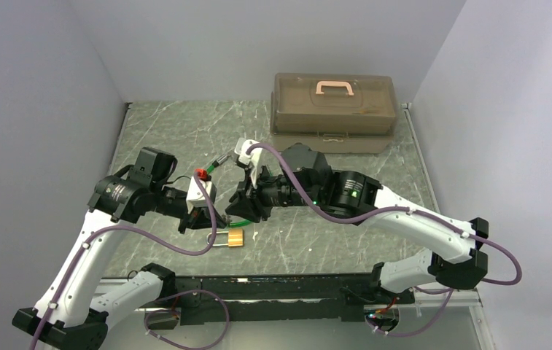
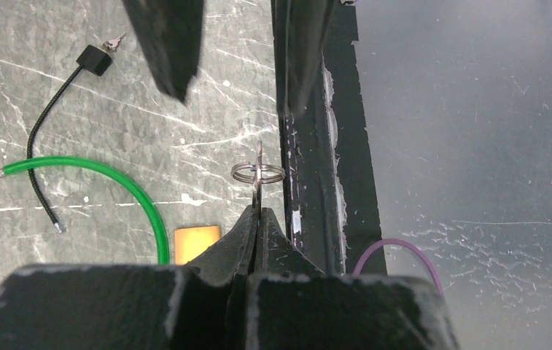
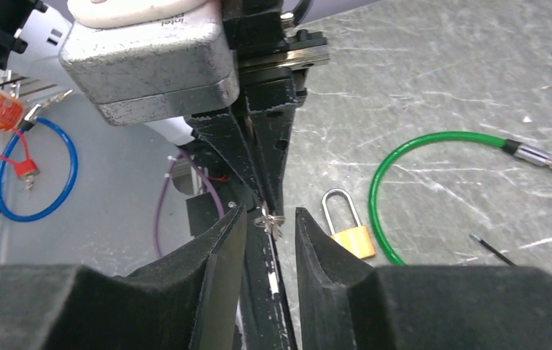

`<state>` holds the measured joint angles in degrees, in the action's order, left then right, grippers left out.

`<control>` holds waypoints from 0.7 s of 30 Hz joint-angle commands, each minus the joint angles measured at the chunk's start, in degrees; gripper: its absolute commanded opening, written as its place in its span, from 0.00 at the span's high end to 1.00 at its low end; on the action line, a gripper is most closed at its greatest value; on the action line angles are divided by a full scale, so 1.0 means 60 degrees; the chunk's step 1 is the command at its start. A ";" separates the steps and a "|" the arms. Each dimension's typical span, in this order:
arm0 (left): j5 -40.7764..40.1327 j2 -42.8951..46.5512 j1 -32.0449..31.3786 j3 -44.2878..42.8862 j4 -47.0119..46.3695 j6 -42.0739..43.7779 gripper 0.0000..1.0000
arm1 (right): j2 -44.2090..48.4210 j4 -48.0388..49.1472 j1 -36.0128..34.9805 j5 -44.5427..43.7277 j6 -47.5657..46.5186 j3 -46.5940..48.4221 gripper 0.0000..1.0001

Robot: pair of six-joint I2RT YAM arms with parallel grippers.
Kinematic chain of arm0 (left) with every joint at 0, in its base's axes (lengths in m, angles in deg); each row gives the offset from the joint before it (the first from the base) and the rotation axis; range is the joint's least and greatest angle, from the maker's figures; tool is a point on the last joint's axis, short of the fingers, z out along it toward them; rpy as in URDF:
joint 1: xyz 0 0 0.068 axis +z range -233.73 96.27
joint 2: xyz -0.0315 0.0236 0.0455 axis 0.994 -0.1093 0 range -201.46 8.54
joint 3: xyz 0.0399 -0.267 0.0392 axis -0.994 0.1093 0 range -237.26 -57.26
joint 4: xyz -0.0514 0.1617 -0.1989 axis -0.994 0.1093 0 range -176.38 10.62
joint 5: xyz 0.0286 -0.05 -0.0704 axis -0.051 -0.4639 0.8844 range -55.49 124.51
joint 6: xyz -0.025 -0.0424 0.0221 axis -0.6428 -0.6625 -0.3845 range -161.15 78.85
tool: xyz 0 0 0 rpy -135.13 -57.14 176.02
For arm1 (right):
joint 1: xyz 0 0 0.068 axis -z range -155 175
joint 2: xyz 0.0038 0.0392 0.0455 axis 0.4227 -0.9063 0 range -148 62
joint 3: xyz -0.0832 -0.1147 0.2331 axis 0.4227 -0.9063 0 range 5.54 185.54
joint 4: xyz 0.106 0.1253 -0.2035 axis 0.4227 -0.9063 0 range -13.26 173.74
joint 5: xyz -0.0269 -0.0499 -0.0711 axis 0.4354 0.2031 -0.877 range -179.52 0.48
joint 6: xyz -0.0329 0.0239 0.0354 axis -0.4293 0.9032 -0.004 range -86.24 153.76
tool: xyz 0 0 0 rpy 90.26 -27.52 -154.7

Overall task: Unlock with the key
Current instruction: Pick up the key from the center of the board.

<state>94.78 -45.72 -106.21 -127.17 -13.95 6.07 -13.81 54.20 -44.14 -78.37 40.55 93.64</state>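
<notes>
The left tool [image 2: 257, 213] reached high over the desk [image 2: 207, 124], its jaws pressed together on the key [image 2: 258, 175], held edge-on with its ring. The right tool [image 3: 270, 219] faced it, jaws apart on either side of the key, not gripping. The brass padlock [image 3: 351, 235] lay flat beside a green cable [image 3: 433, 142]. The key's teeth were too small to make out.
</notes>
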 commanded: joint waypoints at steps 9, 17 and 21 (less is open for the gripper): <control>-0.0011 0.0209 -0.0047 -0.0335 0.0027 -0.0077 1.00 | -0.0489 0.0651 -0.0076 0.0745 0.0399 0.0006 0.71; -0.0076 0.0252 -0.0045 -0.0379 0.0070 -0.0071 1.00 | -0.0521 0.0400 -0.0132 0.0710 0.0365 0.0039 0.76; -0.0083 0.0257 -0.0048 -0.0360 0.0030 -0.0138 1.00 | -0.0467 0.0372 -0.0178 0.0703 0.0376 -0.0051 0.75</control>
<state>93.67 -44.80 -106.21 -127.39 -13.93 5.90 -16.98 55.56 -44.60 -74.87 42.36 93.11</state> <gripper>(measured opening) 0.008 0.244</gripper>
